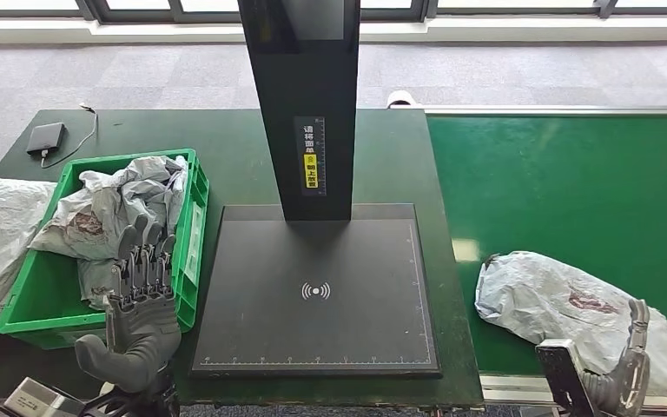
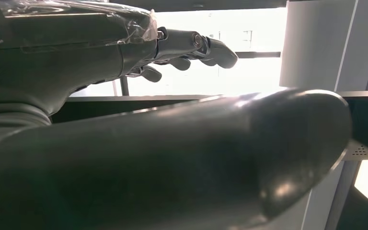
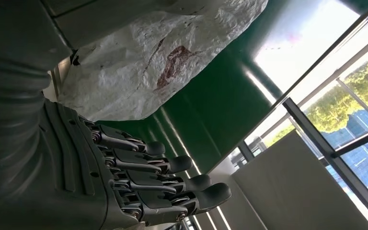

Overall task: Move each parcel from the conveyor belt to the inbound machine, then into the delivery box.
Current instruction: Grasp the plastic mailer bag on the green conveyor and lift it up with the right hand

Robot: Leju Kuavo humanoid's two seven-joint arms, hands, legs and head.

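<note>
Left hand [image 1: 143, 300] empty, fingers apart, right hand [image 1: 630, 369] half cut off, empty beside parcel [image 1: 564, 304]

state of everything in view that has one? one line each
left robot hand: open, empty, raised beside the bin
right robot hand: open, beside the belt parcel
belt parcel: lying on conveyor belt
scanner pad: bare
green bin: holds crumpled parcels

A dark green worktop [image 1: 226, 139] carries a green crate [image 1: 48, 300], a black scanner pad [image 1: 317, 291] and a small black box [image 1: 45, 137]. Beside it, a grey parcel [image 1: 564, 304] lies on the green conveyor belt [image 1: 573, 182].
</note>
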